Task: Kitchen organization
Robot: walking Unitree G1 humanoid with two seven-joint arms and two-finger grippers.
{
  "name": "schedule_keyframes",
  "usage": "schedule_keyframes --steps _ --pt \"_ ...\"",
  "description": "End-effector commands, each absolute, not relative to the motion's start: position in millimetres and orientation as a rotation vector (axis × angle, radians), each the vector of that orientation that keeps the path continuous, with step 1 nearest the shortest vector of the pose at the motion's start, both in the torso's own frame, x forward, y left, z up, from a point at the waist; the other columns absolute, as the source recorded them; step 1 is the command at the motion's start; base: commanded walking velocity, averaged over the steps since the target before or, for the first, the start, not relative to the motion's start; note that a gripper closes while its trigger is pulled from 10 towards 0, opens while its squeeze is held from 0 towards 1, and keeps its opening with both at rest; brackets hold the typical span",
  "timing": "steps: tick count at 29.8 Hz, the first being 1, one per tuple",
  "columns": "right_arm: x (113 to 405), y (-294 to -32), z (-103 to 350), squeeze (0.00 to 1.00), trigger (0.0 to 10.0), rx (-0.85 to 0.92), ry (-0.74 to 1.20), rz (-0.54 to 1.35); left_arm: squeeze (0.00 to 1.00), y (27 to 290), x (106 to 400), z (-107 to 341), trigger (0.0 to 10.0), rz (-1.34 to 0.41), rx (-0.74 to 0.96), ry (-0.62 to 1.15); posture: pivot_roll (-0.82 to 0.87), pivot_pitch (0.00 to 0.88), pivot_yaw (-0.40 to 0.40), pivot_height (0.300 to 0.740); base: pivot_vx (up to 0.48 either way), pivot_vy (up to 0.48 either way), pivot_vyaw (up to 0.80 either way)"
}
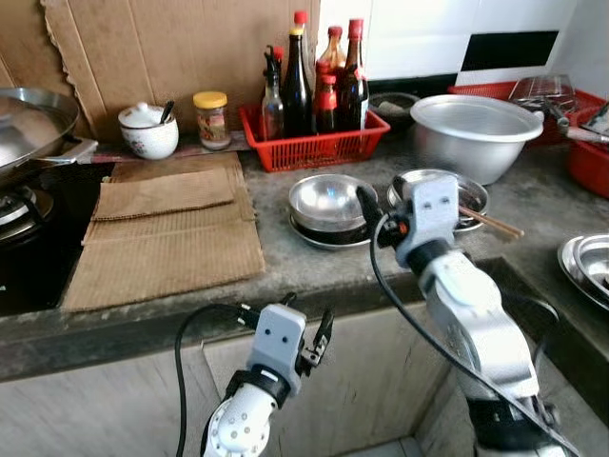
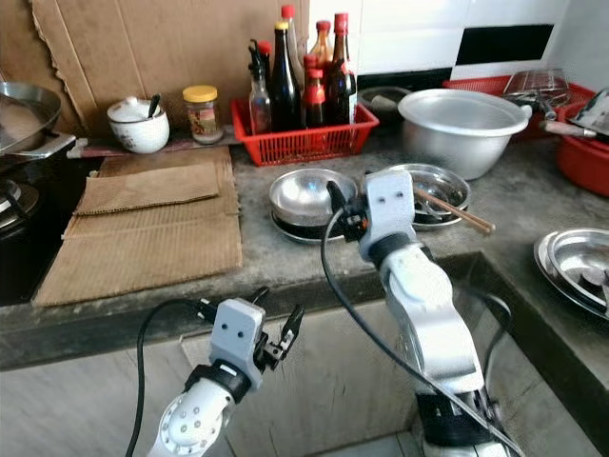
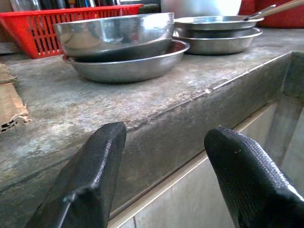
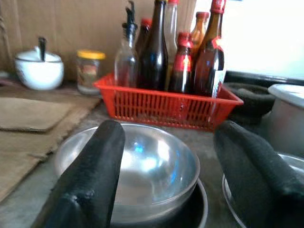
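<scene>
A steel bowl (image 1: 328, 200) sits stacked on a steel plate (image 1: 324, 234) on the grey counter (image 1: 285, 262). My right gripper (image 4: 166, 175) hovers just right of and above this bowl, open, with nothing between its fingers (image 1: 366, 204). Beside it lies a second steel dish (image 1: 468, 195) with chopsticks (image 1: 495, 225) across it. My left gripper (image 3: 164, 142) is open and holds nothing; it hovers before the counter's front edge (image 3: 199, 109), about level with the counter top, facing it.
At the back stand a red basket (image 1: 314, 143) of sauce bottles, a yellow-lidded jar (image 1: 211, 118), a white lidded pot (image 1: 148, 130) and a large metal basin (image 1: 474, 130). Cardboard mats (image 1: 166, 233) lie left, beside a wok (image 1: 29, 124). Steel plates (image 1: 588, 264) sit far right.
</scene>
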State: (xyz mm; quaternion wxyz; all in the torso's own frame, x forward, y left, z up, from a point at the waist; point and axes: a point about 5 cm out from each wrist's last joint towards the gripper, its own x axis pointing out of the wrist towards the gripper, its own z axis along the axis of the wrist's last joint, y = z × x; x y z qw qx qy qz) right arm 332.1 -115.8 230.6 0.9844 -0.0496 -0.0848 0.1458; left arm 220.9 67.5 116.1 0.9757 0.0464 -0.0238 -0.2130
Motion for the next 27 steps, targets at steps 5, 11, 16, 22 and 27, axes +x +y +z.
schedule_keyframes --steps 5,11,16,22,27 --pt "353.4 -110.6 238.5 0.00 10.0 -0.070 -0.064 0.307 0.00 66.4 220.4 114.4 10.0 -0.427 0.100 -0.042 0.11 0.000 -0.061 0.740 0.000 0.000 0.00" --pt "378.5 -109.4 244.5 0.00 10.0 -0.106 0.038 0.306 0.00 65.5 219.2 115.1 10.0 -0.419 0.100 -0.042 0.12 0.000 -0.079 0.740 0.000 0.000 0.00" --pt "394.5 -111.8 249.9 0.00 10.0 -0.168 0.129 0.263 0.00 64.4 217.3 116.6 10.0 -0.416 0.097 -0.042 0.12 0.000 -0.091 0.740 0.000 0.000 0.00" --pt "406.6 -123.2 251.5 0.00 10.0 -0.171 0.228 0.203 0.00 63.7 215.4 116.3 10.0 -0.409 0.100 -0.039 0.13 0.000 -0.097 0.740 0.000 0.000 0.00" --pt "410.4 -124.9 251.1 0.00 10.0 -0.161 0.281 0.203 0.00 62.7 215.4 115.6 10.0 -0.409 0.100 -0.034 0.12 0.000 -0.098 0.740 0.000 0.000 0.00"
